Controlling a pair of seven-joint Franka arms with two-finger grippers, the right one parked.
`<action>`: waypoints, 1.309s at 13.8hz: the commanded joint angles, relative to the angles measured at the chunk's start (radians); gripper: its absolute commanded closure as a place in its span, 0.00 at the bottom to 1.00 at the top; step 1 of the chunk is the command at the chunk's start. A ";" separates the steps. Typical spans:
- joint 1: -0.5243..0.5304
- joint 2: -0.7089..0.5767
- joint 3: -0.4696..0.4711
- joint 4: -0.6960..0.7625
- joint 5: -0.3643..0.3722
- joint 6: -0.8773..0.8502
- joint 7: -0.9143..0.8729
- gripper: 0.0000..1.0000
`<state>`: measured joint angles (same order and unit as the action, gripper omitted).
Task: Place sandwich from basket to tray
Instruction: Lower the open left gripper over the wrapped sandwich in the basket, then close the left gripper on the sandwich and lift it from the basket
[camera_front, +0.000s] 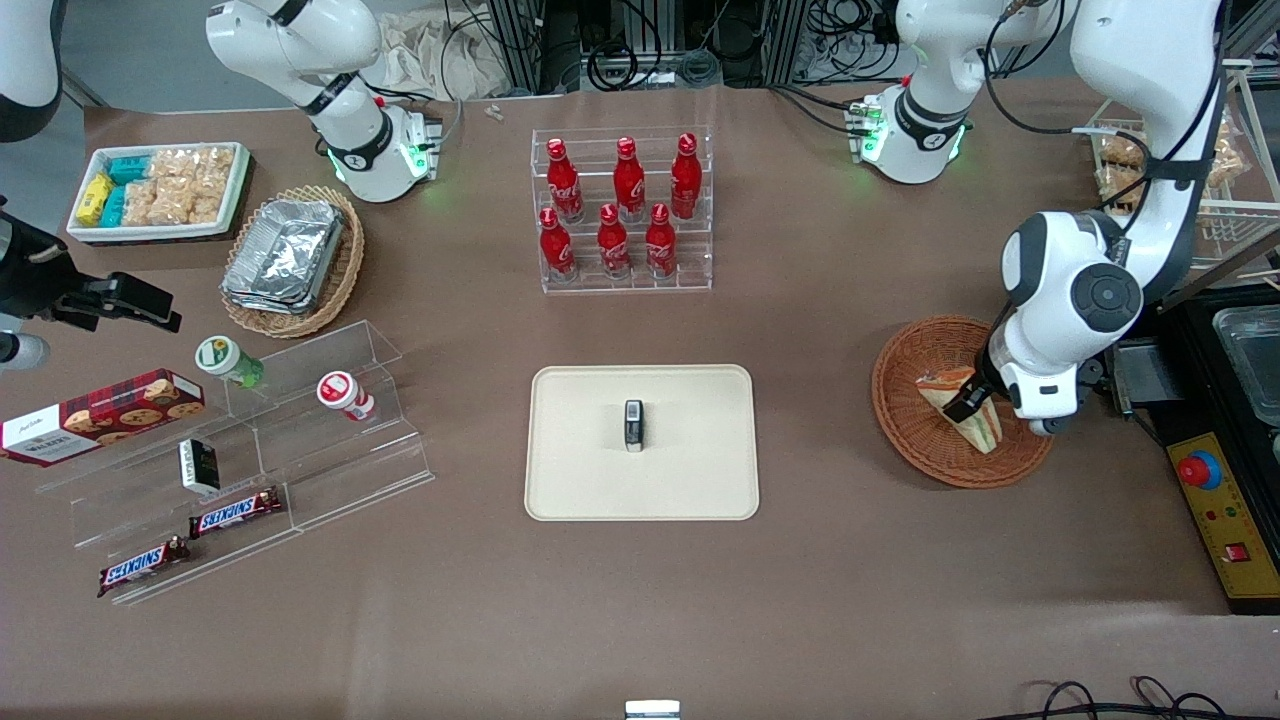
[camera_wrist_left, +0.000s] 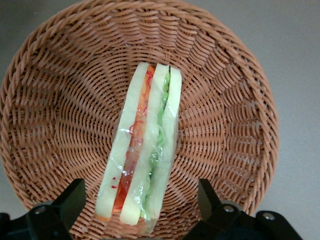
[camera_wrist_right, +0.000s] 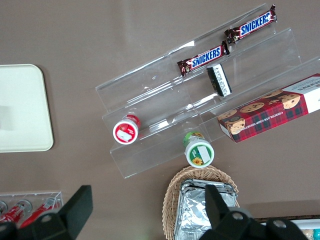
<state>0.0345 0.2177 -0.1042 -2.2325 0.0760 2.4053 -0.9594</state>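
The sandwich (camera_wrist_left: 145, 150), a wrapped wedge of pale bread with green and orange-red filling, stands on edge in the reddish-brown woven basket (camera_wrist_left: 60, 110). My left gripper (camera_wrist_left: 141, 189) is open and low over the basket, its black fingers (camera_wrist_left: 75, 197) on either side of the sandwich's end with gaps to both. In the front view the gripper (camera_front: 968, 400) covers part of the sandwich (camera_front: 985, 430) inside the basket (camera_front: 920, 450), at the working arm's end of the table. The cream-beige tray (camera_front: 580, 460) lies flat at mid-table.
A small black and white object (camera_front: 634, 425) stands on the tray's middle. A clear rack of red bottles (camera_front: 622, 210) is farther from the camera than the tray. A black control box with a red button (camera_front: 1215, 500) sits beside the basket.
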 joint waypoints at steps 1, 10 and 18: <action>0.008 -0.020 0.000 -0.079 0.002 0.104 -0.030 0.00; -0.004 -0.046 -0.002 -0.041 0.002 0.054 -0.041 1.00; -0.005 -0.066 -0.132 0.506 0.011 -0.645 0.048 1.00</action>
<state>0.0299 0.1180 -0.1883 -1.8660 0.0772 1.8651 -0.9335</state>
